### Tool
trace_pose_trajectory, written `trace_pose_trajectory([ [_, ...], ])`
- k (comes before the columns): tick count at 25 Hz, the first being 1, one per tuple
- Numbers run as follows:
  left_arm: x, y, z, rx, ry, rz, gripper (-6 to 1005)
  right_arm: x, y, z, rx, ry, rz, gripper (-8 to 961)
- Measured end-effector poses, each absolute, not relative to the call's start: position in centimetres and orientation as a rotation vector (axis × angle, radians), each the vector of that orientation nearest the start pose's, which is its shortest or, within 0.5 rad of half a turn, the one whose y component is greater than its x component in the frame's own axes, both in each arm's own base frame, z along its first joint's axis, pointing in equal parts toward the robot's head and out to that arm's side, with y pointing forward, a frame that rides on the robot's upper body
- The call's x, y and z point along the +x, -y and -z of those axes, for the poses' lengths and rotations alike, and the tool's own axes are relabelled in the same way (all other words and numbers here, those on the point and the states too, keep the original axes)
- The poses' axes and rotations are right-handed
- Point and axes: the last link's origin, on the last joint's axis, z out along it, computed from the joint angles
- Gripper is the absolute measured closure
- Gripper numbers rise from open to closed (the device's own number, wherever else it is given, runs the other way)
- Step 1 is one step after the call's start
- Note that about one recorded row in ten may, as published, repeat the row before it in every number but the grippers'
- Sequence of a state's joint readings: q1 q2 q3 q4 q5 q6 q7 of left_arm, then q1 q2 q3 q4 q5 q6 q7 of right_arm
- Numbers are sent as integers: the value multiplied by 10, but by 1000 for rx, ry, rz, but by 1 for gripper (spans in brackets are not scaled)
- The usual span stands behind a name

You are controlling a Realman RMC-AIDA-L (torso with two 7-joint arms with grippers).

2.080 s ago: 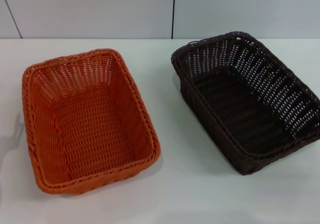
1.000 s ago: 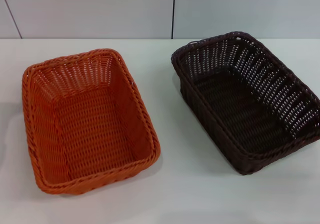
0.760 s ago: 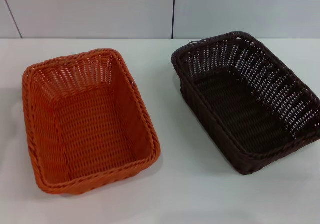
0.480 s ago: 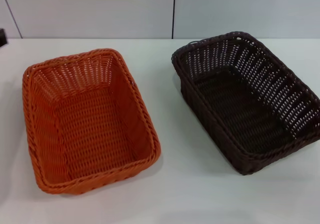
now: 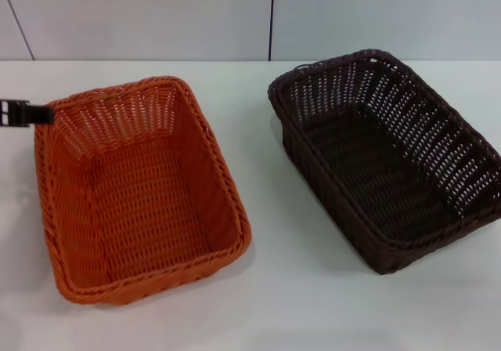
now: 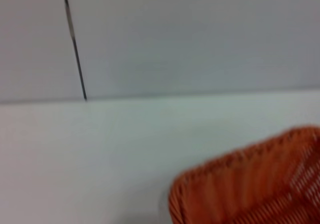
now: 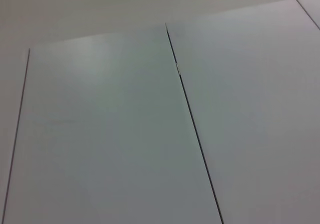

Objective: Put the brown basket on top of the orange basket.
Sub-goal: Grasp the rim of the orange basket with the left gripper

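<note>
The orange basket [image 5: 139, 188] stands on the left half of the white table, empty, long side running away from me. The brown basket [image 5: 387, 157] stands to its right, also empty, turned at a slant, and the two are apart. A black tip of my left gripper [image 5: 27, 113] reaches in from the left edge, right beside the orange basket's far left corner. In the left wrist view a corner of the orange basket [image 6: 255, 184] shows close by. My right gripper is out of view; its wrist view holds only wall panels.
The white table [image 5: 266, 304] runs back to a pale panelled wall [image 5: 156, 14] with a dark vertical seam [image 5: 272, 18]. A strip of bare table lies between the two baskets and along the front edge.
My left gripper has come into the head view from the left edge and moved right, up to the orange basket's far left corner. Both baskets have stayed where they were.
</note>
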State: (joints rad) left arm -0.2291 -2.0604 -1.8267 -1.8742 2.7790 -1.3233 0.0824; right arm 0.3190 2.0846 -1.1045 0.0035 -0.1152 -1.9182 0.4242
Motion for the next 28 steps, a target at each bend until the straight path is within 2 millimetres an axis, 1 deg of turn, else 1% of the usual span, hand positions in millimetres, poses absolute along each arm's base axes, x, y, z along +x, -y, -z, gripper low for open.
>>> trace_pose_trajectory([
  [3,-206,-333,-108,-1832,1212,-94,213,328,-240,-75,-1163,-227,-1162,137],
  [5,-206,-334,-103,-1830,1227,-150,213,329,-240,-75,-1163,-229,-1160,137],
  [9,-207,-338,-83,-1854,1267,-242,210,331,-237,-75,-1162,-233,-1154,137],
  [12,-209,-341,-74,-1868,1300,-278,209,332,-236,-75,-1162,-235,-1150,137],
  [18,-214,-344,-66,-1860,1342,-305,207,334,-232,-74,-1165,-240,-1136,137],
  [28,-225,-346,-62,-1833,1392,-319,208,335,-232,-72,-1179,-249,-1128,136],
])
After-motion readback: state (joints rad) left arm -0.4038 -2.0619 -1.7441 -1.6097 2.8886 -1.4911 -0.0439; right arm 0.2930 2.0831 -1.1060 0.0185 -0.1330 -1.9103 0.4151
